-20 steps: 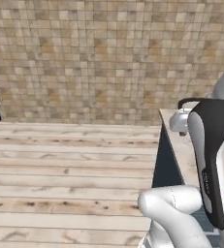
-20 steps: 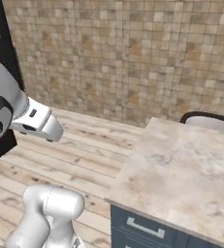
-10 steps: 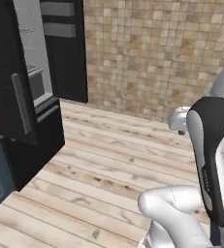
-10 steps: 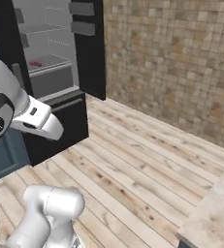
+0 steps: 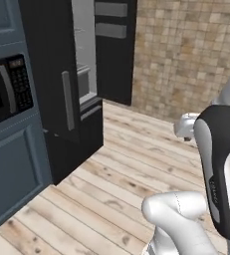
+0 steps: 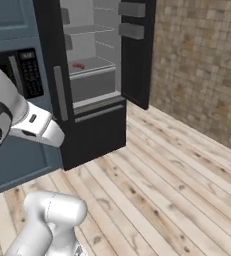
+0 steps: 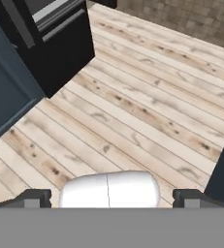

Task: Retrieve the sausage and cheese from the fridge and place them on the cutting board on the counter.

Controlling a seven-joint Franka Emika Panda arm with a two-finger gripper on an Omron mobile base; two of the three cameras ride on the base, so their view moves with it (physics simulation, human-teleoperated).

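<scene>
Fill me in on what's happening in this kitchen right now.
A white robot arm on a mobile base faces the fridge, whose right door stands open. A small reddish item, probably the sausage, lies on a grey inner shelf. The gripper is open and empty, pointing down at the wooden floor in front of the fridge. Nothing has been picked up yet. A black microwave sits in the blue cabinet beside the fridge.

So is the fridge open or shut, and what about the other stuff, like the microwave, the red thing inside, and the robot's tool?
fridge: right door swung open, left door partly open, lower drawer shut.
microwave: door shut.
sausage: lying on a fridge shelf, not picked up yet.
tool: open, holding nothing, pointing down at the wooden floor.
</scene>
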